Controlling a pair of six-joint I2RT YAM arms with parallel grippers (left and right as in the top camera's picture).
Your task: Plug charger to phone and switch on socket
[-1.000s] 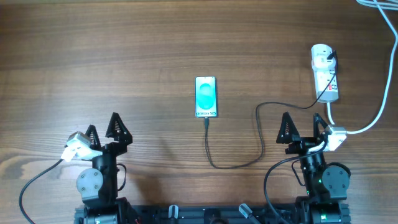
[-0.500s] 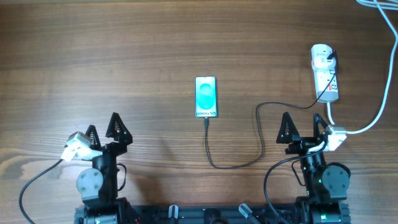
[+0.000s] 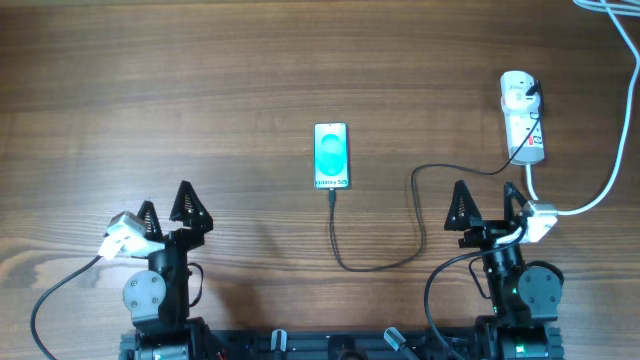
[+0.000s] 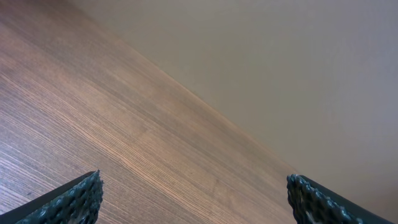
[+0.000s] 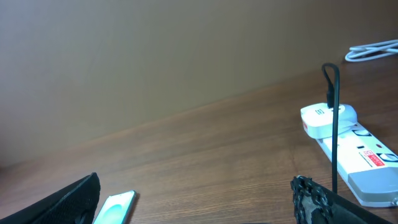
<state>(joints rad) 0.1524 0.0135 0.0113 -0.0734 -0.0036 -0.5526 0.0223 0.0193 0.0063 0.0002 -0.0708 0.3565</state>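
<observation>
A phone (image 3: 331,156) with a lit teal screen lies flat at the table's middle; it also shows low left in the right wrist view (image 5: 115,206). A black charger cable (image 3: 375,263) runs from the phone's near end in a loop to a white power strip (image 3: 521,118) at the right, where a plug sits in the socket (image 5: 328,116). My left gripper (image 3: 166,208) is open and empty at the near left. My right gripper (image 3: 485,206) is open and empty at the near right, below the strip.
A white cable (image 3: 608,180) runs from the strip's near end out to the right edge and up to the far right corner. The wood table (image 3: 200,90) fills the view.
</observation>
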